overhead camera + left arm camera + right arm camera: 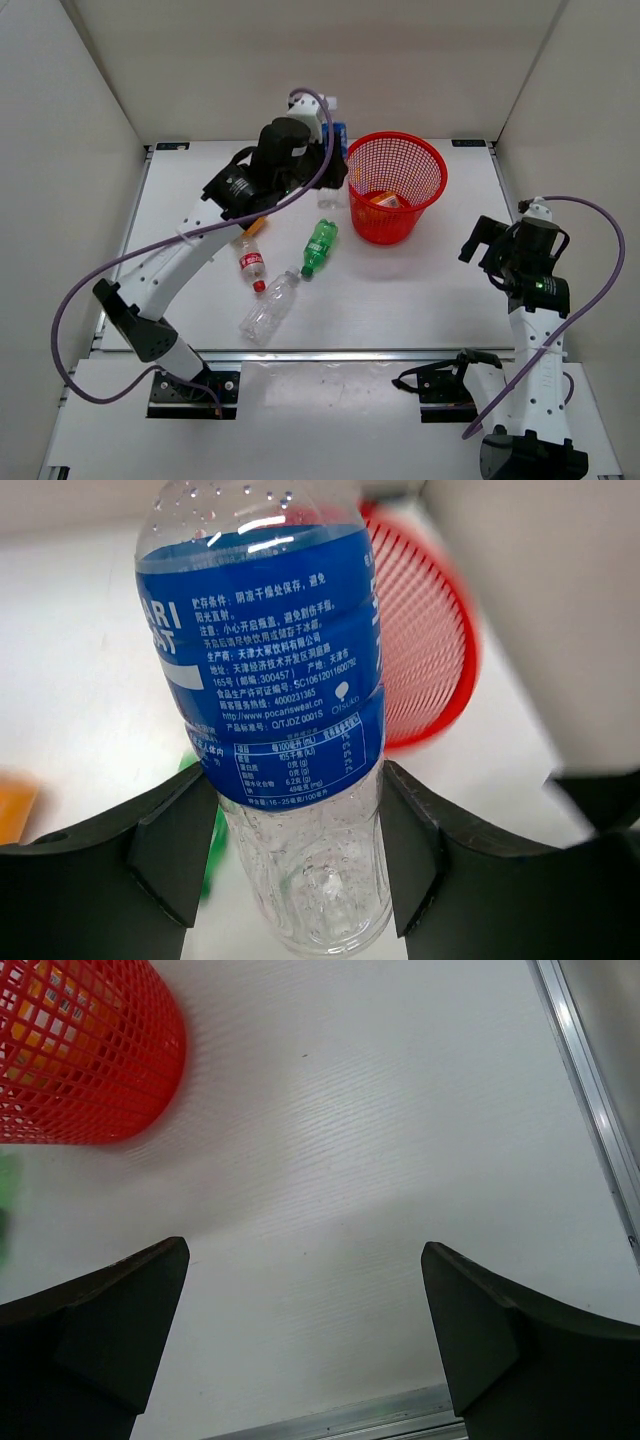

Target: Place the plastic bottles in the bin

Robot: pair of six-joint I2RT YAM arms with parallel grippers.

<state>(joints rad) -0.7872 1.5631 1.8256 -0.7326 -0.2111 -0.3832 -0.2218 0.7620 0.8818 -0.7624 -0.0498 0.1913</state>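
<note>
The table point(420, 290) is white, with walls close on three sides and a metal rail along its right edge. The widest open room is the bare stretch on the right, between the bin point(443, 172) and my right arm. The right claw point(305, 1255) hangs released over that stretch, its fingers wide apart with nothing between them.

The left arm reaches to the far edge, where the left claw point(295, 850) is clenched on the blue-labelled bottle point(265, 650), with a dark finger pressed to each side. That bottle is just left of the bin, with droplets inside its ribbed clear plastic. Its base is clear of the table.

The bin is red open mesh with a thick round rim, and one orange box point(383, 199) lies inside it (only partly readable through the mesh). In the middle of the table lie the green bottle point(319, 247), the red-labelled bottle point(251, 264) and the plain clear bottle point(268, 308), close together but leaving gaps. A second orange box point(254, 228) is mostly hidden under the left arm. From above, the left claw itself is in view.
</note>
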